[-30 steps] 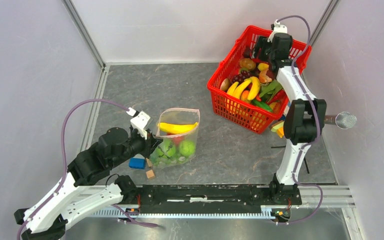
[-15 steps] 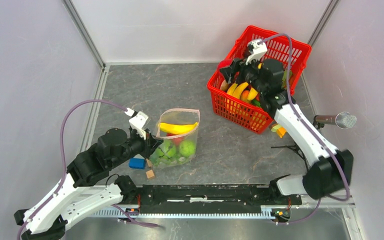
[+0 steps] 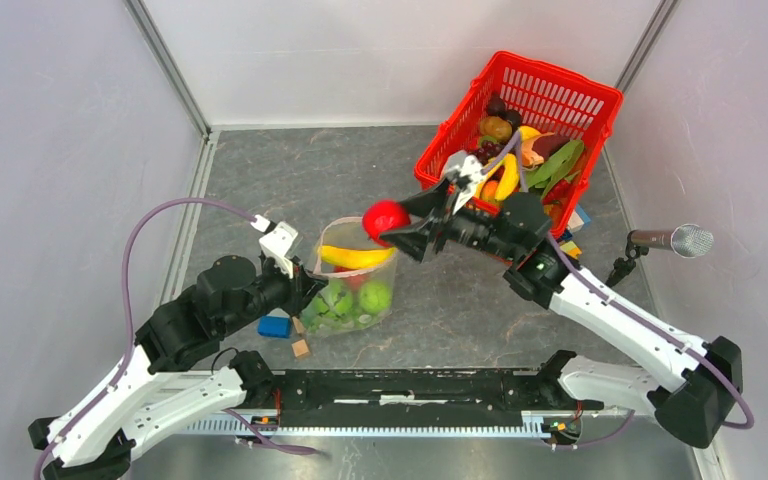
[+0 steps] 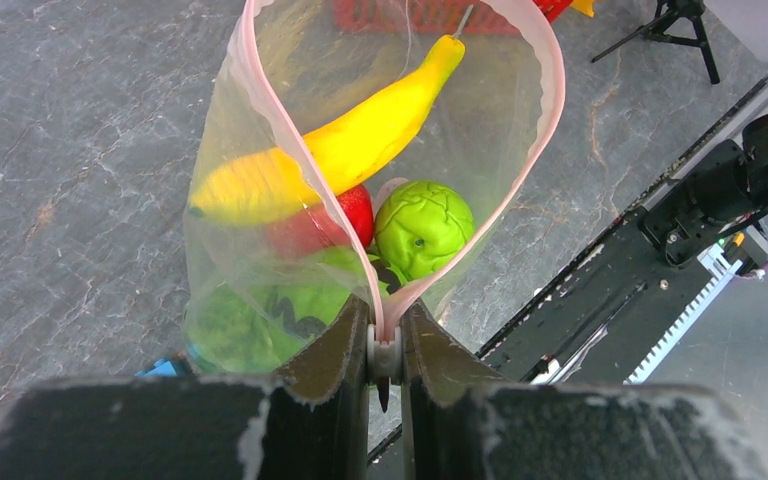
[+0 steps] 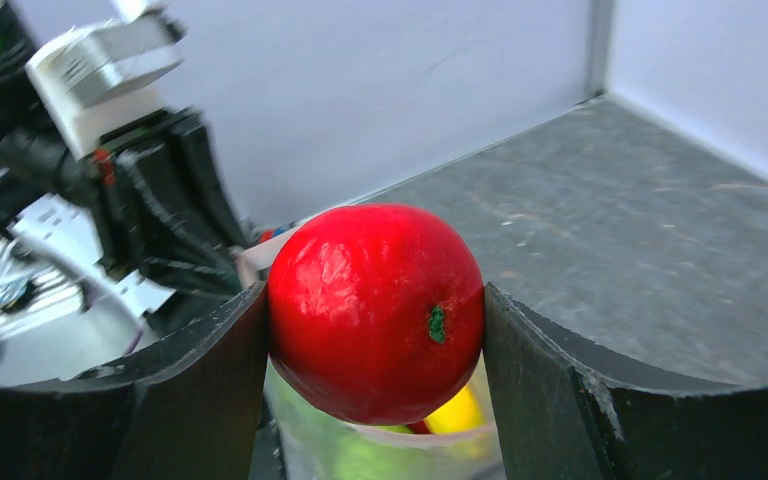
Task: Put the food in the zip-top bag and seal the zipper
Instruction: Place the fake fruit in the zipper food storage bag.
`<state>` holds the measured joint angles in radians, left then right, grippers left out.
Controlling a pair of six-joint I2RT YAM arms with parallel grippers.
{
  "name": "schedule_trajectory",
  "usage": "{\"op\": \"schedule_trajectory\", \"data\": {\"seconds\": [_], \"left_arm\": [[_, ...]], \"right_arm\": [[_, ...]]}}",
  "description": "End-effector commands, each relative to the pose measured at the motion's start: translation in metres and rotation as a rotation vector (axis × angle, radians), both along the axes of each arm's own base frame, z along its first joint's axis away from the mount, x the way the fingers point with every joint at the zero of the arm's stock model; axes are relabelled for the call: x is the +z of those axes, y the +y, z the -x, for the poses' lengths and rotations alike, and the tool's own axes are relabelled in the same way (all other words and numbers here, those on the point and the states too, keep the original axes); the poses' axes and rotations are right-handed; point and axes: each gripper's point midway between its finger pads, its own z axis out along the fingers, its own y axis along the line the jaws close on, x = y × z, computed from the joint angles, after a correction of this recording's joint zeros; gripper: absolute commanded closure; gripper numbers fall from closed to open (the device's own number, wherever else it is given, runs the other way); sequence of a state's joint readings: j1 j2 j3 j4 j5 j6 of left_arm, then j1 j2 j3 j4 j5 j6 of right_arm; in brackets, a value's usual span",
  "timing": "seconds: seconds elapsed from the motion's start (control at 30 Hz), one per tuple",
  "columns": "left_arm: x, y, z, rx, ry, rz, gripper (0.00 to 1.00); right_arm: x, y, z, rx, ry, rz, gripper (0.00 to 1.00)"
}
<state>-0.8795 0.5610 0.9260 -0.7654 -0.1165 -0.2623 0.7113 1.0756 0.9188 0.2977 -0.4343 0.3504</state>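
Zip-top bag (image 4: 260,200) is seen standing open on the grey bench (image 3: 290,180) close to the arm bases, and one end of its pink zipper (image 4: 290,140) is pinched between the left fingers (image 4: 356,345), which are clenched nearly flat upon it. Inside the bag a yellow banana (image 4: 340,150) is laid across the top, with a green round fruit (image 4: 422,225), a red fruit (image 4: 357,212) and leafy lettuce (image 4: 250,320) packed beneath. Just beside the bag, a blue block (image 3: 275,326) and a small wooden cube (image 3: 301,348) are set on the bench. Over the far rim of the bag's mouth a glossy red apple (image 5: 375,310) is grasped between the right fingers (image 3: 415,243), which are spread wide around it. Farther back, a red mesh basket (image 3: 560,95) filled with more toy food (image 3: 508,175) is seen.
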Motion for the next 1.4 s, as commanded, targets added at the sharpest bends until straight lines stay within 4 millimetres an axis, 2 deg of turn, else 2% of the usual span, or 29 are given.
{"op": "schedule_trajectory", "data": {"seconds": [0.0,0.2,0.33,0.43,0.53,0.63,0.7,0.73,1.0,1.2,1.27,1.3,1.37], "left_arm": [[0.015,-0.012,-0.001,-0.011,-0.004,0.083,0.86],[0.018,-0.016,0.007,-0.061,-0.002,0.098,0.86],[0.018,-0.018,0.01,-0.089,-0.002,0.1,0.86],[0.018,-0.018,0.01,-0.086,-0.005,0.097,0.86],[0.019,-0.017,0.009,-0.083,-0.009,0.097,0.86],[0.02,-0.015,0.009,-0.075,-0.014,0.1,0.86],[0.02,-0.014,0.008,-0.067,-0.019,0.1,0.86],[0.02,-0.014,0.008,-0.064,-0.018,0.1,0.86],[0.022,-0.015,0.009,-0.074,-0.019,0.109,0.86],[0.021,-0.016,0.011,-0.082,-0.017,0.111,0.86],[0.021,-0.017,0.011,-0.086,-0.013,0.113,0.86],[0.02,-0.017,0.011,-0.085,-0.014,0.112,0.86],[0.02,-0.017,0.01,-0.084,-0.014,0.11,0.86]], "right_arm": [[-0.007,0.027,0.022,0.075,-0.048,0.052,0.59],[-0.029,0.046,0.015,0.07,-0.017,0.131,0.57],[-0.038,0.051,0.005,0.018,-0.016,0.17,0.55],[-0.037,0.06,0.02,0.109,-0.058,0.198,0.51],[-0.04,0.058,0.029,0.163,-0.108,0.285,0.44],[-0.047,0.054,0.041,0.242,-0.141,0.361,0.42],[-0.051,0.053,0.051,0.296,-0.149,0.386,0.32],[-0.052,0.051,0.053,0.304,-0.15,0.393,0.3],[-0.056,0.05,0.043,0.245,-0.143,0.388,0.22],[-0.053,0.053,0.047,0.263,-0.15,0.351,0.15],[-0.052,0.053,0.048,0.265,-0.153,0.347,0.11],[-0.052,0.052,0.048,0.266,-0.155,0.345,0.06],[-0.052,0.052,0.049,0.265,-0.155,0.343,0.04]]}}
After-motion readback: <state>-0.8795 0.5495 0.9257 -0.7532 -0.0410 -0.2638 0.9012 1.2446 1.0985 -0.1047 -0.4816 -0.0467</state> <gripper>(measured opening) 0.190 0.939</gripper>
